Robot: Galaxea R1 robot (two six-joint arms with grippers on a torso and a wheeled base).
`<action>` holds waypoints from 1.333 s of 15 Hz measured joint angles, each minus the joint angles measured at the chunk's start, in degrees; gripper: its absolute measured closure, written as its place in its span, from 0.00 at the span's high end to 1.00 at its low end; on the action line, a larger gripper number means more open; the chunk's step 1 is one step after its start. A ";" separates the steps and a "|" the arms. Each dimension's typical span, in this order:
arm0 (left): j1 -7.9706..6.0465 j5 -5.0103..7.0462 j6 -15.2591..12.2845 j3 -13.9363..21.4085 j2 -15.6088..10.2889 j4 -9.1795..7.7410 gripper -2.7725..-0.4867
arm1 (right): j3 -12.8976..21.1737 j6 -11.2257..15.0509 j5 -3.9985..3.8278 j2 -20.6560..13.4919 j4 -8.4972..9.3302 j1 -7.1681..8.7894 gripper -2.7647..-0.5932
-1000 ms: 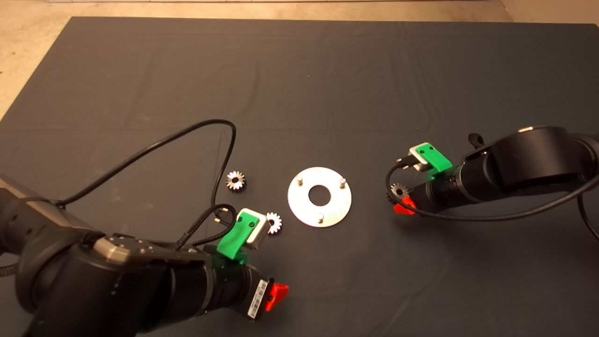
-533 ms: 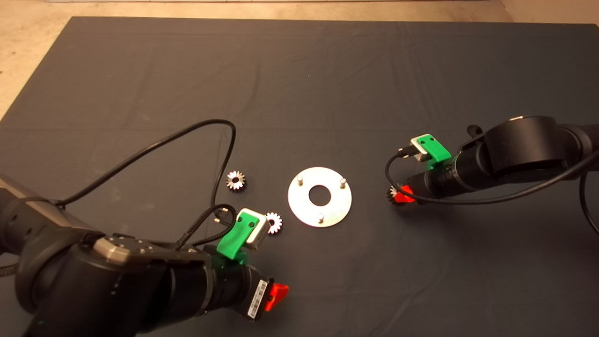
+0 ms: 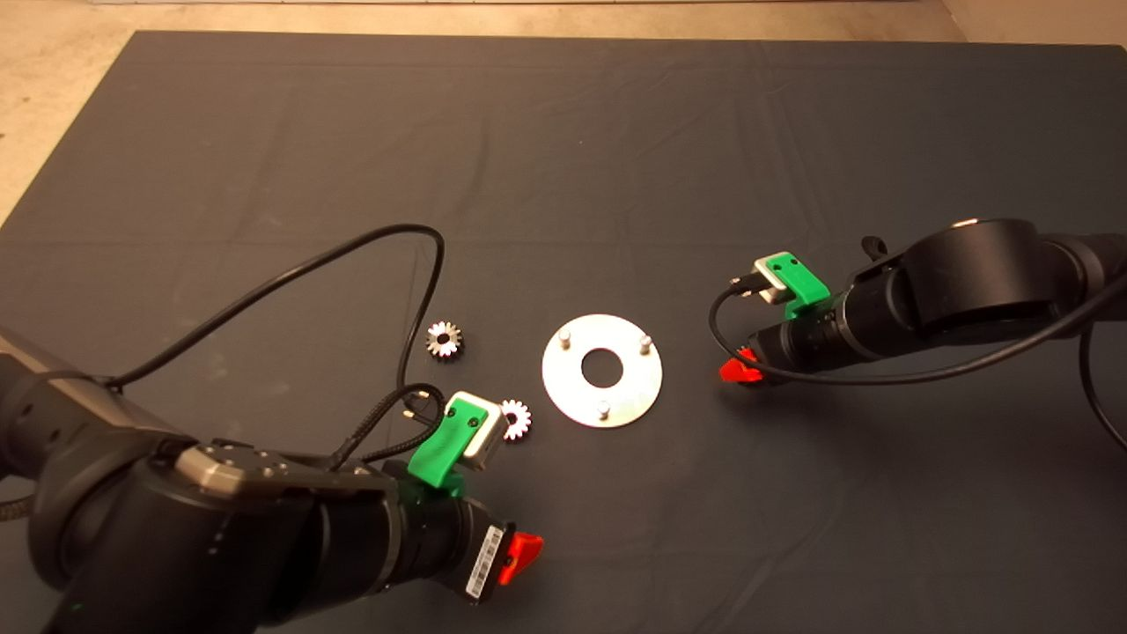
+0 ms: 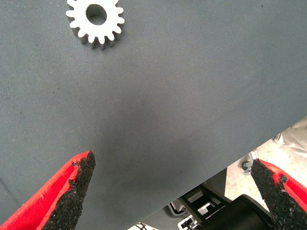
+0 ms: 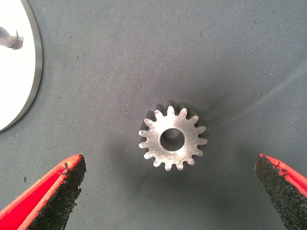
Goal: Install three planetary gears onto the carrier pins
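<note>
Now my right gripper (image 5: 168,191) has slid over the third small silver toothed gear (image 5: 171,139); fingers spread, ready to pinch it.

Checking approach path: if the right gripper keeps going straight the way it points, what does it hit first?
Likely the planetary gear, lying flat on the mat between the open fingers of the right gripper. The carrier disc sits off to one side.

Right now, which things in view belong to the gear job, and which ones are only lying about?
Belong to the job:
- three planetary gears
- disc with carrier pins
- right gripper, open above one gear

Only lying about:
- dark mat
- black cable
- left gripper, open and idle
</note>
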 joint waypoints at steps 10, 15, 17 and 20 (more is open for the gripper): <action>0.00 0.00 -0.02 0.02 0.16 0.06 0.81 | -2.11 -0.02 -0.04 1.28 -0.05 -0.09 0.86; 0.00 -0.02 -0.02 0.02 0.20 0.16 0.81 | -3.02 -0.02 0.11 3.04 -0.13 -1.00 0.84; 0.00 0.00 -0.02 0.02 0.17 0.20 0.81 | -3.11 -0.02 0.18 3.23 -0.11 -1.83 0.78; 0.00 0.00 -0.02 0.02 0.16 0.24 0.81 | -3.30 -0.02 0.09 3.27 -0.11 -1.79 0.78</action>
